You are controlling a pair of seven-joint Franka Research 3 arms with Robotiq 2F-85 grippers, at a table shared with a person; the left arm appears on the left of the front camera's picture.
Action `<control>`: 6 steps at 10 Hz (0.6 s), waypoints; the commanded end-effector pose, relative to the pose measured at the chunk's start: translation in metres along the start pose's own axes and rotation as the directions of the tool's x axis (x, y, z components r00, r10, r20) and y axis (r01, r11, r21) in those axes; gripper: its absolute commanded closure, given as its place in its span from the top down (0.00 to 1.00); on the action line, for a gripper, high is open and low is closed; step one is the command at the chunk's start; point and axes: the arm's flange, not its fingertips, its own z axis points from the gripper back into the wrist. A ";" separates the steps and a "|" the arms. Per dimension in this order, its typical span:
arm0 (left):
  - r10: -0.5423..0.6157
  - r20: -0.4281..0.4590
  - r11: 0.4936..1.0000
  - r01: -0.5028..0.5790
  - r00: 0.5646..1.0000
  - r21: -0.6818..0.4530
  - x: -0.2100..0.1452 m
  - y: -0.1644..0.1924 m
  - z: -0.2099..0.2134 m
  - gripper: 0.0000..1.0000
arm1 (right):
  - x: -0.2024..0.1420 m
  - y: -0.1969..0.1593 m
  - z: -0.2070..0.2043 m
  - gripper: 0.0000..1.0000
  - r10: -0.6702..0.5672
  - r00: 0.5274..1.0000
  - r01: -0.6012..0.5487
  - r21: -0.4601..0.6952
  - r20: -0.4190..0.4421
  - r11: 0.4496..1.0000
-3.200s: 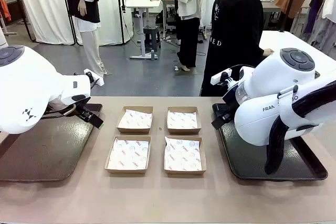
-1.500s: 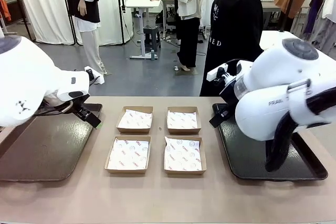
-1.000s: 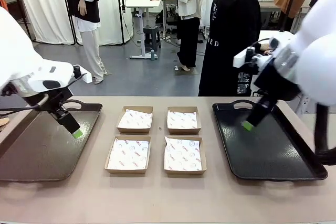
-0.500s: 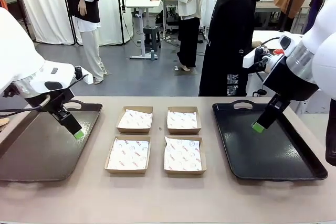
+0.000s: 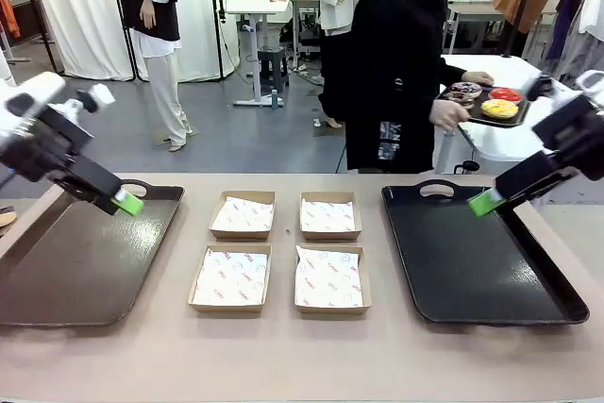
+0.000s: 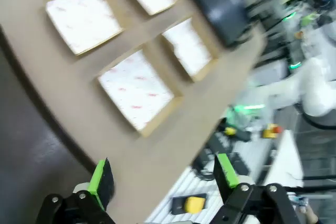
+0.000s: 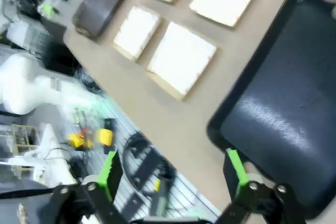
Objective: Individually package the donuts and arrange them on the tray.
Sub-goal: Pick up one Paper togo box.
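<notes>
Beyond — hand (image 5: pixel 445 114) holds small tray (image 5: pixel 489 123) (donuts (image 5: pixel 499 108) aboard).

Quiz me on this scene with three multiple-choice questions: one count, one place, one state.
1. How many cardboard boxes lie on the table? A two; B four; C six.
2. Where are the donuts? A in the boxes; B on the black tray; C on a small tray in the person's hand.
3. How are the left gripper and right gripper? A both open and empty; B both shut on donuts; C one holding a box.

Answers: 1 B, two rows of two; 2 C, the person carries them beyond the table's far edge; 3 A, each gripper's jaws stand apart with nothing between them.
</notes>
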 end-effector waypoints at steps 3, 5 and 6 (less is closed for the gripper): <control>0.330 0.091 0.846 -0.252 0.940 -0.469 -0.042 0.072 0.035 1.00 | -0.102 -0.075 0.002 1.00 -0.370 0.915 0.279 0.409 0.162 0.869; 0.389 0.115 0.813 -0.282 0.914 -0.509 -0.066 0.090 0.048 1.00 | -0.126 -0.106 0.014 1.00 -0.439 0.883 0.337 0.430 0.164 0.838; 0.428 0.123 0.799 -0.311 0.895 -0.515 -0.078 0.099 0.054 1.00 | -0.133 -0.114 0.019 1.00 -0.444 0.881 0.340 0.432 0.165 0.836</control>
